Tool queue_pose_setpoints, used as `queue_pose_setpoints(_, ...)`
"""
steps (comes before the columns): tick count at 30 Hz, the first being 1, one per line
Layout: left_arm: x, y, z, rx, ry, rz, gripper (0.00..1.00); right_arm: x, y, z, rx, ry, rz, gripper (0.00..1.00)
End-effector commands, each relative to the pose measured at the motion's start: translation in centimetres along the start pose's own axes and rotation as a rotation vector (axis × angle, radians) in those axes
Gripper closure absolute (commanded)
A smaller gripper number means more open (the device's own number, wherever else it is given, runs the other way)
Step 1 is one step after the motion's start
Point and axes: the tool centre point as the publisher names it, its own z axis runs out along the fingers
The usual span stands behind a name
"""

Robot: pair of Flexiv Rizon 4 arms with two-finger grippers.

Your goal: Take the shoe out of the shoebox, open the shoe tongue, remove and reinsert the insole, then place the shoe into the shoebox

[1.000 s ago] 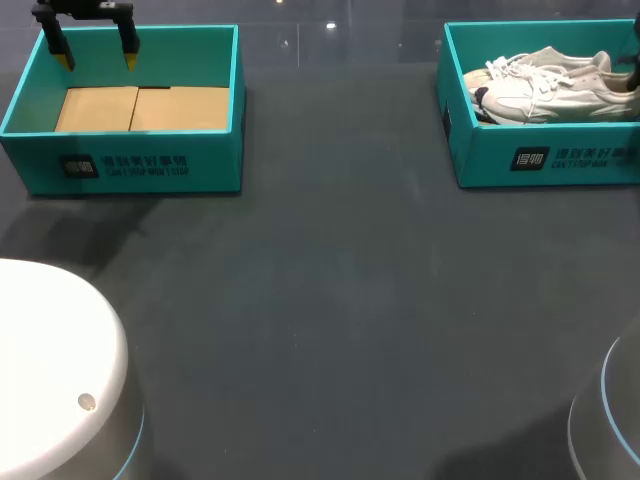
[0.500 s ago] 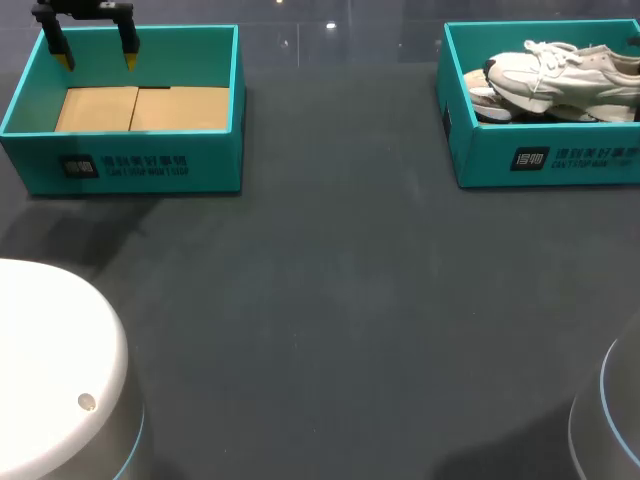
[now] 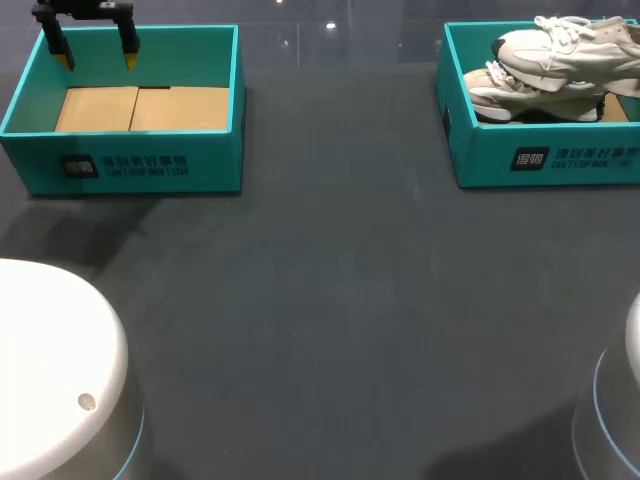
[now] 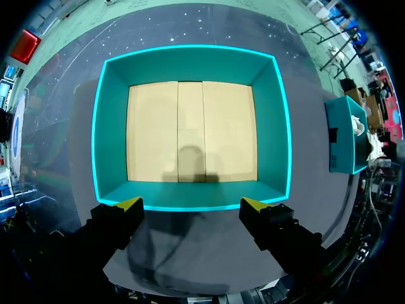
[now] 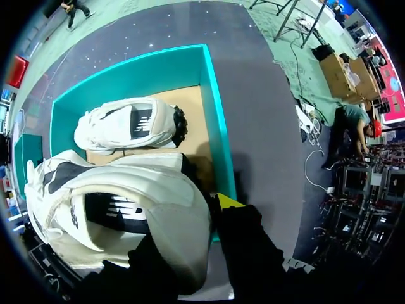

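In the head view I see the white shoe (image 3: 560, 45) raised above the rim of the right shoebox (image 3: 540, 155), its toe pointing toward my left side. What holds it is outside that view. The right wrist view shows this part: my right hand (image 5: 205, 209) is clenched on the heel of the shoe (image 5: 126, 196). One yellow tip sits outside the collar, and the other finger is hidden by the shoe. Below it, a second shoe (image 5: 126, 126) stands upright on the brown floor of the box.

My left hand (image 3: 98, 60) is released, with its fingers wide apart, above the near part of the left shoebox (image 3: 130, 165). The left wrist view shows the brown cardboard floor of this box (image 4: 190, 63) ahead of the fingers.

The desk (image 3: 330, 300) is dark grey and matte. The two teal boxes stand well apart at its far side.
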Motion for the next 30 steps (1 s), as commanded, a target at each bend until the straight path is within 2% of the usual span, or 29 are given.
queue_pose_setpoints(1,0.0,0.0,0.0,0.0,0.0,0.0,0.0,-0.3,-1.6,-2.9,-0.011,-0.026,0.013,1.0)
queue_pose_setpoints(8,0.0,0.0,0.0,0.0,0.0,0.0,0.0,-0.3,-3.0,-5.5,-0.002,-0.019,0.031,1.0)
queue_pose_setpoints(17,0.0,0.0,0.0,0.0,0.0,0.0,0.0,1.3,-5.1,-8.6,-0.009,-0.041,0.034,1.0)
queue_pose_setpoints(23,0.0,0.0,0.0,0.0,0.0,0.0,0.0,3.3,-7.2,-9.4,-0.017,-0.063,0.026,1.0)
queue_pose_setpoints(30,0.0,0.0,0.0,0.0,0.0,0.0,0.0,6.8,-11.0,-10.5,-0.05,-0.076,0.024,1.0)
